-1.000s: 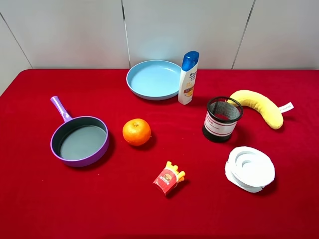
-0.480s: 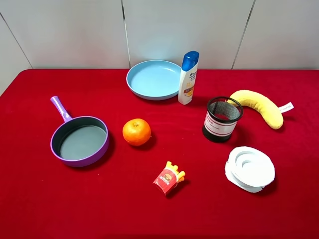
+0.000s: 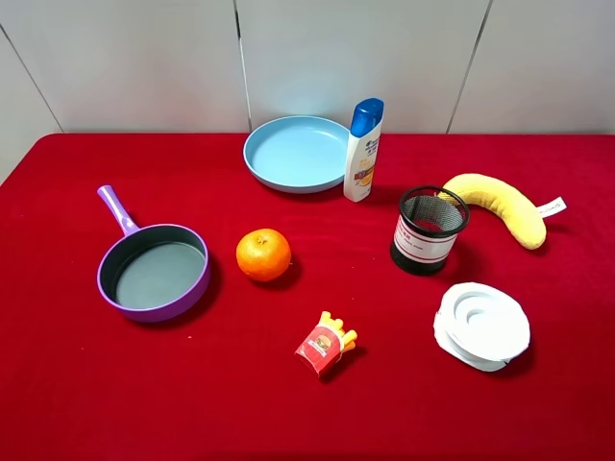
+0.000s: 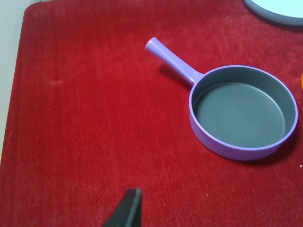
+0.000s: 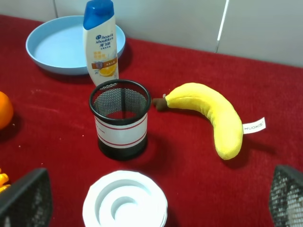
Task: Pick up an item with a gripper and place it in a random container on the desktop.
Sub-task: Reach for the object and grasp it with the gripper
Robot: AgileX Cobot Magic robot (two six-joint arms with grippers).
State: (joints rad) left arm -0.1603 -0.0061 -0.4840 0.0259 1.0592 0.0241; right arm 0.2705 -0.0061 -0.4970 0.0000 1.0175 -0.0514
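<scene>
Plainly, toy french fries (image 3: 327, 343) lie untouched, tips aimed at the mesh cup (image 3: 429, 230).
Jaws wide, the right gripper (image 5: 158, 176) is likely nearer them.

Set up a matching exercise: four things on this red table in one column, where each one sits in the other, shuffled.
Things
1. small purple frying pan
2. red carton of toy french fries
3. white shampoo bottle with a blue cap
4. yellow plush banana

Places
A. upright, next to the light blue plate
B. lying just right of the black mesh cup
C. furthest left, nothing in it
D. nearest the front edge

Pairs: 1-C, 2-D, 3-A, 4-B
</scene>
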